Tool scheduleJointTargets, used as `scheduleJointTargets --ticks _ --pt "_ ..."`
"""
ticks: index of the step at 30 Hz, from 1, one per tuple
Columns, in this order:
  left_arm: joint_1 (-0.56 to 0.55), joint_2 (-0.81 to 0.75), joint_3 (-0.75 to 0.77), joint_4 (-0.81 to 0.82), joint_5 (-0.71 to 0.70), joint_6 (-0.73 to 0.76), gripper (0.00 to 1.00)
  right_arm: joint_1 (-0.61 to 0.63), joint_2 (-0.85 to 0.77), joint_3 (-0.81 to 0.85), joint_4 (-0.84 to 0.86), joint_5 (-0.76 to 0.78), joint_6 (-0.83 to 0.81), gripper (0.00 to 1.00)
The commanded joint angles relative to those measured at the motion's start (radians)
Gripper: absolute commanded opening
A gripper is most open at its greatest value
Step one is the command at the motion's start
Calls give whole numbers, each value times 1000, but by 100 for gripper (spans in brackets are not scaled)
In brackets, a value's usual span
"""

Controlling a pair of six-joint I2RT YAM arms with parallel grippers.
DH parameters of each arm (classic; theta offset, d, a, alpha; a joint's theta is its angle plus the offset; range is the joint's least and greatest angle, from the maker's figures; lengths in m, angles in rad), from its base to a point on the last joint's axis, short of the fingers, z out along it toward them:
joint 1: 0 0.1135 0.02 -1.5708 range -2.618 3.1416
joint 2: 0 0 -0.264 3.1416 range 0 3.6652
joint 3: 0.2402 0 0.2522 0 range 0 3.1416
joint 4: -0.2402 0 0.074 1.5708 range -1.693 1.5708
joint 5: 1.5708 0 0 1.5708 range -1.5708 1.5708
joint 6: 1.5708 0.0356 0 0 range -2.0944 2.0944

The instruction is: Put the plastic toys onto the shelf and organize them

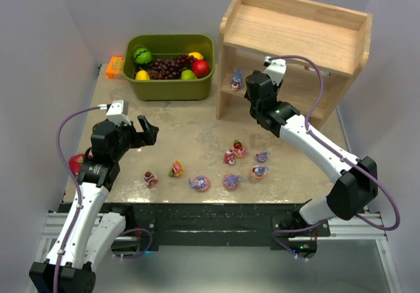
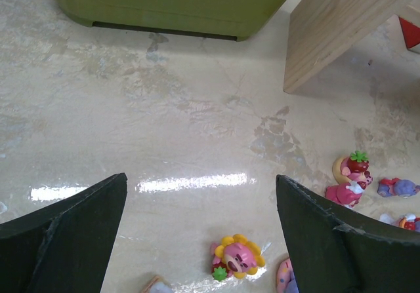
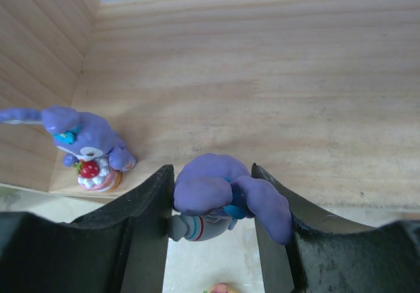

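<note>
Right end effector point(image 3: 213, 175) clenched on a purple bunny point(image 3: 203, 191) at the front lip of the lower tier of the shelf point(image 3: 275, 77), near a standing bunny point(image 3: 88, 142): placement step, next probably calling for set-down on the board and release.

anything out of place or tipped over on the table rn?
A red-pink fruit lies alone at the left edge of the table, while the other fruit sits in the green bin. An orange item sits just outside the bin's left end. Nothing looks spilled or broken.
</note>
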Motion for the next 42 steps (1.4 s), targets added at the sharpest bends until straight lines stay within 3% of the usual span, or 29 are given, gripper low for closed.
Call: scheduleJointTargets --ticks 1,6,25,42 --pt "-5 2 7 11 -8 7 100 -23 -33 -36 156 -100 -91 0" --pt "-5 2 7 11 -8 7 100 -32 -30 -58 199 -134 -121 0" --pt "-5 3 6 9 -11 7 99 -87 18 -84 250 -213 -172 22" --pt "-5 0 6 5 -15 8 99 -115 57 -74 187 -250 -146 39"
